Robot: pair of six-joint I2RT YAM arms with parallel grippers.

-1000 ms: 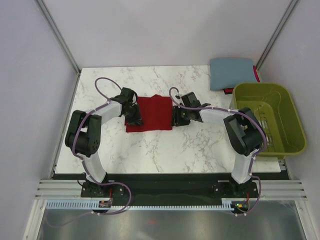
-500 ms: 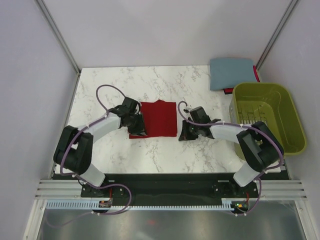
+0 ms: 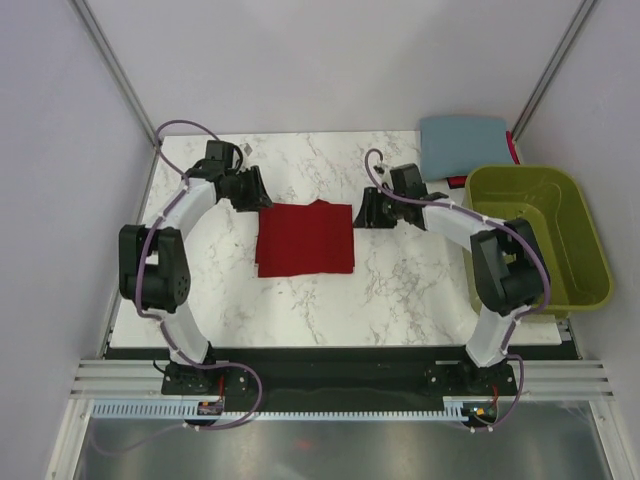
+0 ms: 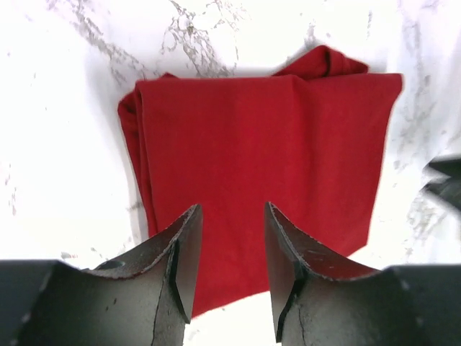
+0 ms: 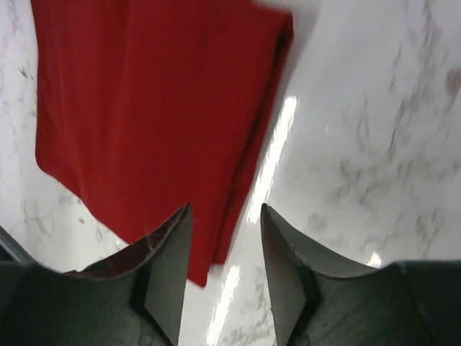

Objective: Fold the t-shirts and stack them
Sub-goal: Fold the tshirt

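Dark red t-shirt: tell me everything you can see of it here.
The dark red t-shirt lies folded into a flat, roughly square packet of soft plain cloth on the marble table, with layered edges showing along one side. The left gripper and right gripper flank its far corners, jaws open, neither holding it.

The left pincer (image 4: 232, 209) stands with its two dark fingers (image 4: 180, 267) apart, nothing between them. Just ahead of it the dark red t-shirt (image 4: 266, 166) lies folded into a flat rectangle on the white marbled tabletop (image 4: 65, 166). Layered fold edges run down the cloth's left side, and a small bunch sticks out at the far right corner. A dark shape (image 4: 446, 184) shows at the right, too cropped to identify.
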